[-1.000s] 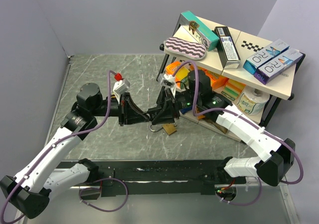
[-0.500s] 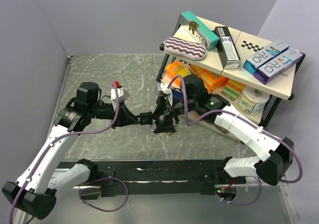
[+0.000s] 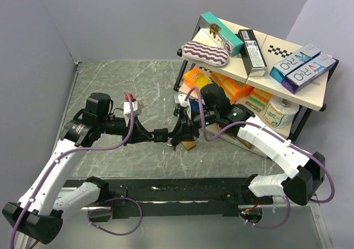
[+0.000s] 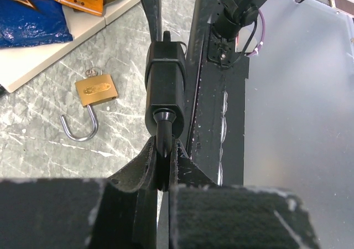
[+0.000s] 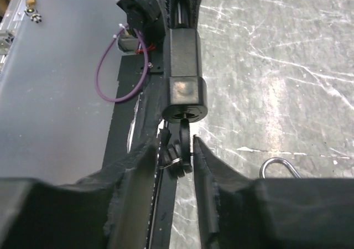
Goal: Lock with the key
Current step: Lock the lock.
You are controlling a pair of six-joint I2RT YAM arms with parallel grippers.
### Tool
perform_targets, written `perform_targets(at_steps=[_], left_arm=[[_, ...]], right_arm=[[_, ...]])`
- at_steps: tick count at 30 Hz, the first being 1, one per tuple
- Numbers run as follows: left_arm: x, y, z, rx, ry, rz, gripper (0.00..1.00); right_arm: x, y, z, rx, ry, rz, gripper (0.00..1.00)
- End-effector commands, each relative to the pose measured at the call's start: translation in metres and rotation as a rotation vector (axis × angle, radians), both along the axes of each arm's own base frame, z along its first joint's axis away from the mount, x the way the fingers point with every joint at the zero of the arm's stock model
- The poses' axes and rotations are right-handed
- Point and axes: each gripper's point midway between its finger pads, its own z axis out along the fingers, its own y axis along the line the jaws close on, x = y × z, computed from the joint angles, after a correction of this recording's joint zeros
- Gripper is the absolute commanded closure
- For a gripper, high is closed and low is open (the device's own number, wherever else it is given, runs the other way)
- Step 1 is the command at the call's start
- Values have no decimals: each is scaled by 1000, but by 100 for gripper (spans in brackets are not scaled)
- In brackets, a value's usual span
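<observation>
Left gripper (image 4: 164,152): fingers pressed together on the thin black stem that projects from the round collar at one end of the black lock (image 4: 165,77), lower centre of the left wrist view. The hold appears meant to brace the lock level in the air above the table (image 4: 38,138), with its other end presented to the opposite arm

Right gripper (image 5: 176,149): fingers narrow, one on each side of the key (image 5: 182,141), low in the middle of the right wrist view. Whether both actually pinch it I cannot tell. The key sits at the lock's round end face, a thin wire ring (image 5: 166,159) hanging at its head, placed, I judge, for a turn

Materials: lock body a matte black rectangular block with a rounded collar; finger pads (image 5: 138,171) coarse black with ragged edges; table grey, stone-patterned, white-veined. A brass padlock (image 4: 97,88), steel shackle open, lies flat on the table at the left of the left wrist view, apart from both grippers
</observation>
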Motion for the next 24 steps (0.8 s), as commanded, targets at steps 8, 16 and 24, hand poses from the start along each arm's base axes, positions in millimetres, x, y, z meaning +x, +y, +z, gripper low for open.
perform_targets(at_steps=[8,16,24], left_arm=[[0,-2,35,-80,-139,-25,99],[3,3,41,-80,-178,-31,99],[36,14,49,-125,-50,143,99]], right_arm=[[12,-9,0,-6,-53,-39,100],[4,-45,-20,-51,-59,-54,100],[11,-51,-25,-58,-47,-115,100]])
